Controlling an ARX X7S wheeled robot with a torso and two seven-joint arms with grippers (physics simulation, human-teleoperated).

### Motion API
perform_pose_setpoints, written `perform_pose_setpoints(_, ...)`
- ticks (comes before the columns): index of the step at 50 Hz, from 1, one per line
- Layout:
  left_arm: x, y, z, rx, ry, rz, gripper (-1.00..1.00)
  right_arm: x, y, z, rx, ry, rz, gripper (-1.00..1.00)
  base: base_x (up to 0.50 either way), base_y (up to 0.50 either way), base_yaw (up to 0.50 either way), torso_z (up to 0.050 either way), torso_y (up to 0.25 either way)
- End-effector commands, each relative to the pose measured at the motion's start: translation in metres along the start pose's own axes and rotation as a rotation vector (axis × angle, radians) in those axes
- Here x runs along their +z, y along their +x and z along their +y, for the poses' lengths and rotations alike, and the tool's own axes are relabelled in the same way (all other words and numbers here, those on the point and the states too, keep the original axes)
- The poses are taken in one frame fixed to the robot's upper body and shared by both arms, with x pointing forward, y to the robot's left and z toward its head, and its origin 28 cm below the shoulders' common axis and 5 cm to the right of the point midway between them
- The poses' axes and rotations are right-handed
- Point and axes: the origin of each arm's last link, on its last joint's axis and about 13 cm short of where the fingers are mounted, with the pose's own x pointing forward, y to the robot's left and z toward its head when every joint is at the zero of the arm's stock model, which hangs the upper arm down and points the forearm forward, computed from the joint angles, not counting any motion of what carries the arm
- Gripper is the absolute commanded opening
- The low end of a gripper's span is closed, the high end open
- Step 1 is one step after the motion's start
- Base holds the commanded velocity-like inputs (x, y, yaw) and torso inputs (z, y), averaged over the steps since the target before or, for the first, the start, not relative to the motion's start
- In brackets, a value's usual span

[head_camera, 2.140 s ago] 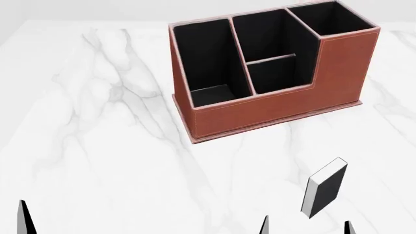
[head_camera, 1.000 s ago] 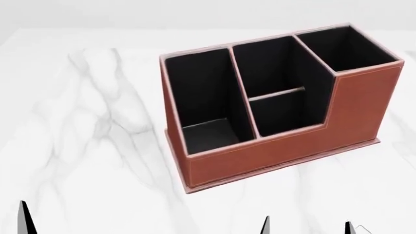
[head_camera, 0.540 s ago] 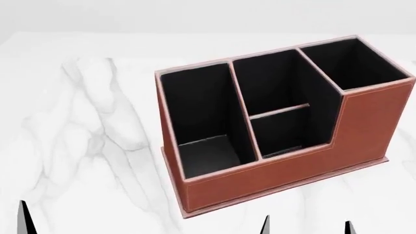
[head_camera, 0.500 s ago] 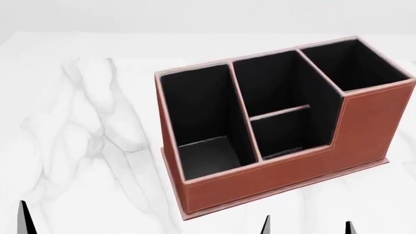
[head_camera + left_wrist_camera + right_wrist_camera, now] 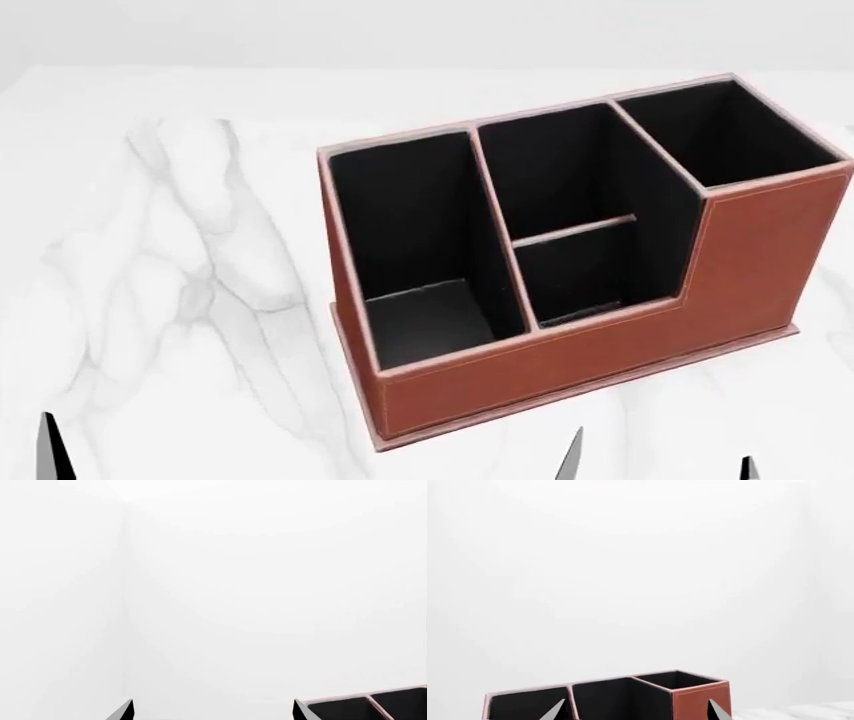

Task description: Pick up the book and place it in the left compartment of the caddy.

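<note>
The book is out of view in every frame. The reddish-brown caddy (image 5: 587, 350) stands on the white marble table (image 5: 174, 300), mid-right in the head view. Its left compartment (image 5: 407, 220), long and black-lined, holds nothing. My right gripper (image 5: 659, 466) is open and empty, its tips at the bottom edge in front of the caddy. In the right wrist view my right gripper (image 5: 635, 712) frames the caddy (image 5: 700, 702). My left gripper (image 5: 212, 713) is open and empty. One left fingertip (image 5: 51, 452) shows at the bottom left of the head view.
The caddy's middle slot (image 5: 574, 270) is split by a crossbar, and the tall square slot (image 5: 727, 135) is at the right. A corner of the caddy (image 5: 373, 707) shows in the left wrist view. Beyond the table is plain white background.
The head view has shifted, so the caddy sits lower and larger in it and the book has dropped out of view. My right fingertips have moved slightly right.
</note>
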Motion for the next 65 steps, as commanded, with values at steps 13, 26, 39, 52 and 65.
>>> perform_pose_setpoints(13,-0.002,0.000,0.000,-0.004,-0.003,0.003,1.00,-0.007,0.026,0.025,-0.300,-0.141,0.090,1.00,0.00,0.00,0.00,0.000,0.000)
perform_pose_setpoints(26,-0.002,0.000,0.000,-0.005,-0.005,0.004,1.00,-0.016,0.052,0.038,-0.422,-0.084,0.211,1.00,0.00,0.00,0.00,0.000,0.000)
perform_pose_setpoints(39,-0.001,-0.001,0.000,-0.005,-0.005,0.004,1.00,-0.026,0.052,0.045,-0.566,-0.107,0.277,1.00,0.00,0.00,0.00,0.000,0.000)
perform_pose_setpoints(52,0.000,-0.001,0.000,-0.002,-0.005,0.001,1.00,-0.032,0.054,0.048,-0.532,-0.045,0.461,1.00,0.00,0.00,0.00,0.000,0.000)
perform_pose_setpoints(65,0.001,-0.002,0.000,-0.001,-0.006,0.000,1.00,-0.035,0.048,0.048,-0.494,-0.043,0.609,1.00,0.00,0.00,0.00,0.000,0.000)
